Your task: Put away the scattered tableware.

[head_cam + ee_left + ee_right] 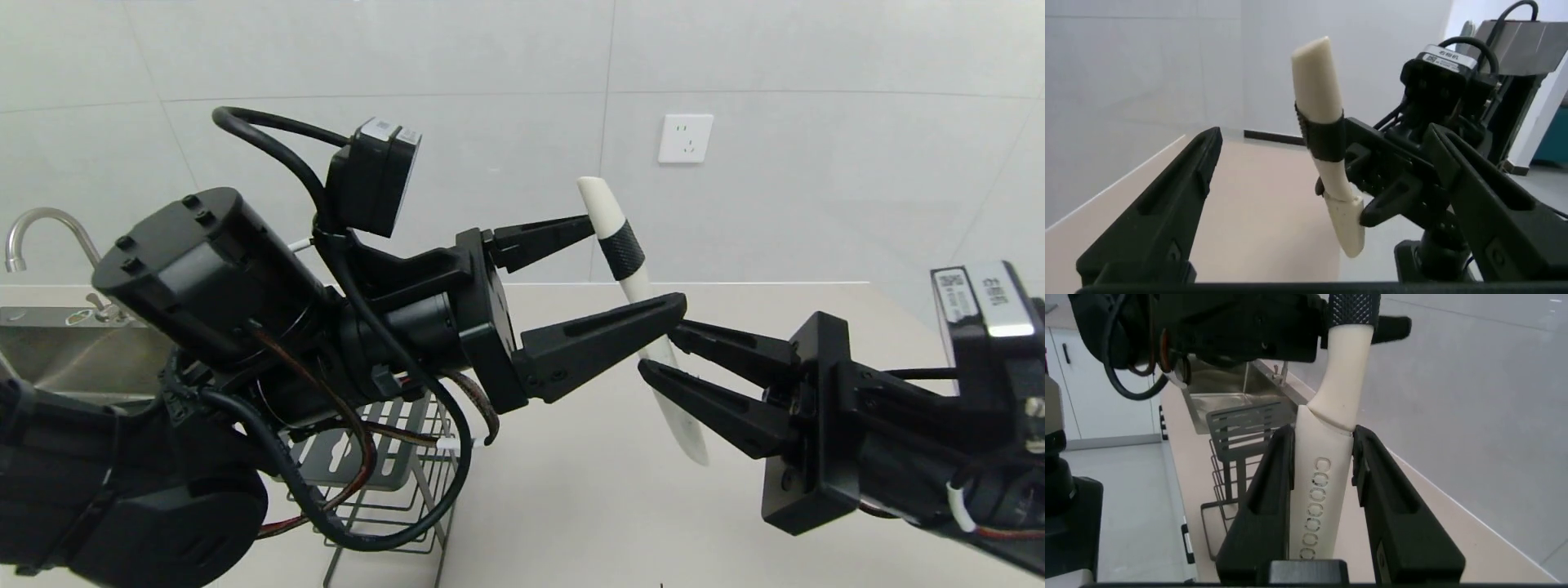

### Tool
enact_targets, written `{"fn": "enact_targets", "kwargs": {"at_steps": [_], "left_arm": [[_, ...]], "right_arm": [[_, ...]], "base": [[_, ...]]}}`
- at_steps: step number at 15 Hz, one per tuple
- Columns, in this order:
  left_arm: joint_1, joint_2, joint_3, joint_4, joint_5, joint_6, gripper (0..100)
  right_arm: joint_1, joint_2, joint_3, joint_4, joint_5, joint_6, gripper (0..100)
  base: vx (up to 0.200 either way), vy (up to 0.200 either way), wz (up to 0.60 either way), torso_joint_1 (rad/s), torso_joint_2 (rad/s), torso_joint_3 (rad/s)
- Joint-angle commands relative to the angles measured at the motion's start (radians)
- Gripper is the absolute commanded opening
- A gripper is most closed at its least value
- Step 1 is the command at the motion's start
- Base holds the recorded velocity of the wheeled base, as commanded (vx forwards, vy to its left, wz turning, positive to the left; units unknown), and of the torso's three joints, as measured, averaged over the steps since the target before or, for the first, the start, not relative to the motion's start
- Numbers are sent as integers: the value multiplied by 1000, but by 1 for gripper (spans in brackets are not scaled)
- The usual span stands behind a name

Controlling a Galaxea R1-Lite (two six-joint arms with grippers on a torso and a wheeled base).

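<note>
A white utensil [633, 282] with a black knurled band stands tilted in the air above the beige counter. My right gripper [661, 347] is shut on its lower, perforated part [1319, 490], seen close up in the right wrist view between my right gripper [1323, 437] fingers. My left gripper [637, 261] is open, one finger on each side of the utensil's banded upper part without touching it. In the left wrist view the utensil [1323, 106] rises between the wide-set fingers of my left gripper [1319, 151].
A wire dish rack [384, 482] stands on the counter [571, 506] below my left arm. A steel sink [57, 343] with a faucet [41, 224] lies at the far left. A tiled wall with an outlet [686, 137] closes the back.
</note>
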Motion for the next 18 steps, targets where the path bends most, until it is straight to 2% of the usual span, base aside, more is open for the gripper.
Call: {"fn": "enact_targets", "kwargs": {"at_steps": [1,3,5,11,12,18], "left_arm": [[3,41,-2,-40,4,-4,100],[3,56,-2,-92,24,-18,100],[0,54,-1,-103,25,-44,100],[0,54,-2,-103,24,-47,100],[0,56,-2,-103,25,-48,0],[-3,56,-30,-136,27,-58,0]], "right_arm": [[1,46,-20,-2,6,1,0],[1,75,-21,-26,7,4,0],[1,86,-35,-30,7,4,0],[17,106,-49,-34,7,4,0],[17,106,-51,-37,7,4,0],[12,104,-64,-37,7,5,0]], "base": [[0,0,0,0,0,0],[0,0,0,0,0,0],[0,0,0,0,0,0],[0,0,0,0,0,0],[0,0,0,0,0,0],[0,0,0,0,0,0]]}}
